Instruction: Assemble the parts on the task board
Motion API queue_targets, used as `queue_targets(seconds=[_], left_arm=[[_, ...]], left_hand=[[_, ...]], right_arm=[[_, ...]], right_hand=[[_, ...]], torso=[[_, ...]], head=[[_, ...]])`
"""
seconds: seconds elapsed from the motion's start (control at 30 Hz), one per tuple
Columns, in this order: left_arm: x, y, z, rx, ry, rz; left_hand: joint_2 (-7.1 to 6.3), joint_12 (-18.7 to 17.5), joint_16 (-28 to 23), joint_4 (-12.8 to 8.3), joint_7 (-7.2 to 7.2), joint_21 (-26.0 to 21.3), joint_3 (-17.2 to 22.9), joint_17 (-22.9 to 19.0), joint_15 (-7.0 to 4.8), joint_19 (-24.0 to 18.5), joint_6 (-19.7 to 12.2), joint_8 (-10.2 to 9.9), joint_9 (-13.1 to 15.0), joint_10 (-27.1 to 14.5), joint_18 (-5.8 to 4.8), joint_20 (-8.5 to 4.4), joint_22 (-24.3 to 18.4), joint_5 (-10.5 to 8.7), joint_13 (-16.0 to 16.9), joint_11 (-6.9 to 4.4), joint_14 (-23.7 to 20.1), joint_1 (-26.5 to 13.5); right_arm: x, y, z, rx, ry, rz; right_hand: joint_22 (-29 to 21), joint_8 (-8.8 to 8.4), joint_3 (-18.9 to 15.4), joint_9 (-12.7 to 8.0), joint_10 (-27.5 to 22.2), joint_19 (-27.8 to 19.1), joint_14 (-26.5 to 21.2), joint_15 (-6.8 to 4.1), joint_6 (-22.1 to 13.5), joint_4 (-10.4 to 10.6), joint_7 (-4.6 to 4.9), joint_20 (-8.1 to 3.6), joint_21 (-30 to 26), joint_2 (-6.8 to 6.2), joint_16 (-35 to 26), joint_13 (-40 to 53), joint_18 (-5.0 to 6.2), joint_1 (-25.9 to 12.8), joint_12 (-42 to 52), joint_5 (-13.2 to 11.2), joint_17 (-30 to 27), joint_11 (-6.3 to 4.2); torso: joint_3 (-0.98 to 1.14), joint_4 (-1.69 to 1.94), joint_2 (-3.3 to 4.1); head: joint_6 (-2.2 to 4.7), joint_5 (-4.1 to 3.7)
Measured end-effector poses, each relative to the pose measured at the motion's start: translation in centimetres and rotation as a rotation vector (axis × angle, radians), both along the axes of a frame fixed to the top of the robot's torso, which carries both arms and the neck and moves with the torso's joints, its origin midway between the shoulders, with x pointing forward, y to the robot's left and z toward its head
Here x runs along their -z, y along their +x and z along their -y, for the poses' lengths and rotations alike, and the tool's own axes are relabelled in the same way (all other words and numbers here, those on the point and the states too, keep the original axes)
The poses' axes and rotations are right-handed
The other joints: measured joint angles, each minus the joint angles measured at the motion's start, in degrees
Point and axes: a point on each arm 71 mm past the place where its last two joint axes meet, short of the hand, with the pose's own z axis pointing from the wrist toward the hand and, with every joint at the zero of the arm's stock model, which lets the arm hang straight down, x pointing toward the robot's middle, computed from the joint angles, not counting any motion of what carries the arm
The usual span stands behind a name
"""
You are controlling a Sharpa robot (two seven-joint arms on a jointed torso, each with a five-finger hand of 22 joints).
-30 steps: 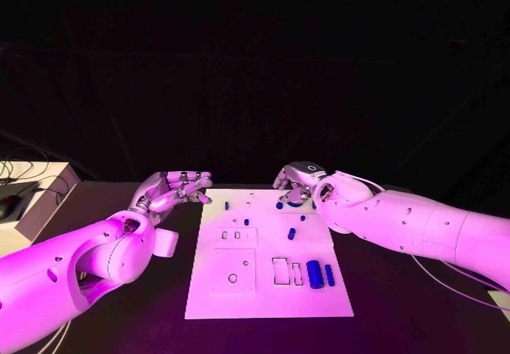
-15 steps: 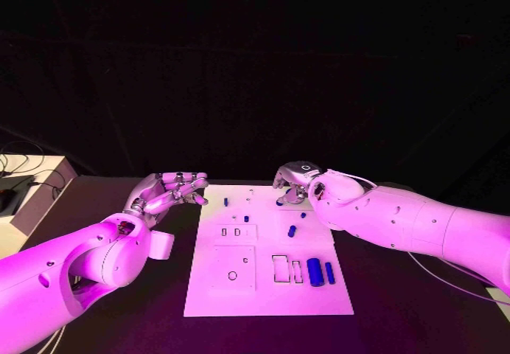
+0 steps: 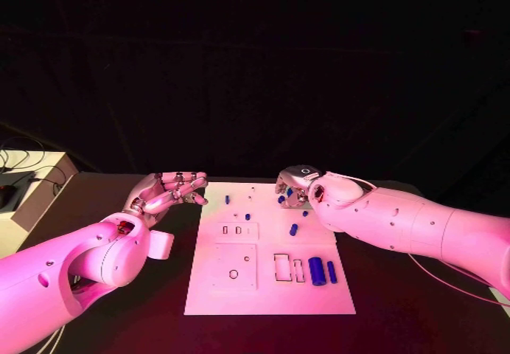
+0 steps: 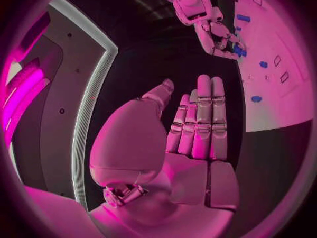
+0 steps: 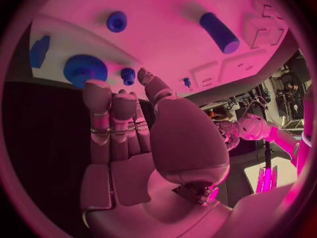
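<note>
The white task board (image 3: 271, 254) lay mid-bench (image 3: 414, 310), long side running away from the robot. Small blue parts (image 3: 293, 229) were scattered on it: a fat cylinder (image 3: 317, 271) w/ a slimmer one (image 3: 332, 272) just beside it nr the right edge, a short peg near the centre, a few tiny ones twd the far end. The left robot hand (image 3: 170, 189) hovered just off the board's far left corner, fingers straight and side by side, holding nothing; the left wrist view showed the same flat palm (image 4: 198, 127). The right robot hand (image 3: 300, 186) sat over the board's far right corner, close to a blue part (image 3: 281, 199) there. Its wrist view showed fingers curled, thumb apart, nothing between them (image 5: 126, 127), w/ a blue gear-like part (image 5: 85, 70) just past the fingertips.
</note>
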Motion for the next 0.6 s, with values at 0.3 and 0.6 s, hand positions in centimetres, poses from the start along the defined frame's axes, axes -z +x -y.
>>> queue_targets(seconds=[0.3, 0.6], left_arm=[[-0.09, 0.02, -0.10, -0.001, 0.001, -0.001], [-0.14, 0.09, -0.34, -0.006, 0.004, -0.001]], left_hand=[[0.24, 0.00, 0.34, 0.00, 0.31, 0.27, 0.00, -0.16, 0.00, -0.20, -0.31, 0.00, 0.00, -0.21, 0.00, 0.20, -0.09, 0.00, 0.00, 0.21, 0.00, 0.24], [0.24, 0.00, 0.34, 0.00, 0.31, 0.54, 0.00, -0.21, -0.19, -0.20, -0.31, 0.00, 0.00, -0.20, 0.00, 0.20, -0.09, 0.00, 0.00, 0.20, -0.19, 0.24]], right_arm=[[0.27, 0.16, 0.26, 0.007, -0.012, -0.014], [0.32, 0.24, 0.27, 0.008, -0.014, -0.019]], right_hand=[[2.86, 0.00, 4.68, 0.11, 3.12, 0.40, -0.10, -0.13, 1.24, -0.88, -0.22, -0.38, -0.13, 0.83, 0.63, -0.08, -0.01, -0.85, 0.00, 0.42, -0.06, -0.76], [5.28, 0.00, 9.21, 0.16, 3.33, 0.60, -0.18, -0.22, 1.71, -1.17, -0.31, -0.56, -0.98, 1.01, 0.63, -0.08, -0.01, -1.92, -0.01, 0.45, -0.06, -0.97]], torso=[[-0.08, 0.24, 0.36], [-0.22, 0.41, 0.83]], head=[[0.14, -0.38], [0.41, -0.47]])
